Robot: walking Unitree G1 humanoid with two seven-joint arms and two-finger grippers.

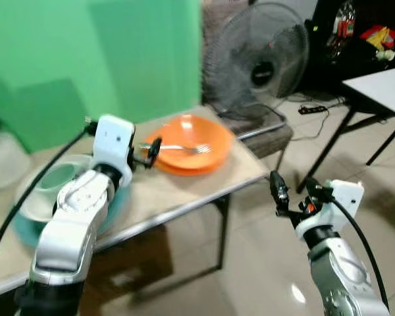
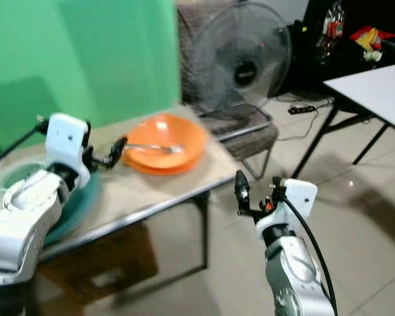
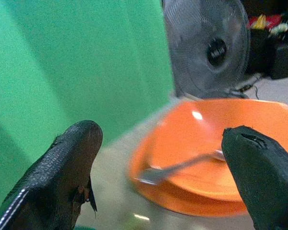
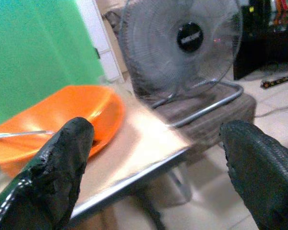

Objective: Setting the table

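A green backdrop fills the upper left, and on the desk at frame centre sits the orange plate with the fork across it. The left hand, fingers spread and empty, hovers by the fork's handle end; the right hand, also spread, waits lower right off the desk. Best bet here: line the fingers squarely across the thin handle and pinch low, so it doesn't skid on the plate.

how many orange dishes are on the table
2, it seems: an orange bowl sits on an orange plate at the table's far right corner, by the fan. A fork lies in the bowl. The blurred stack could hide more.
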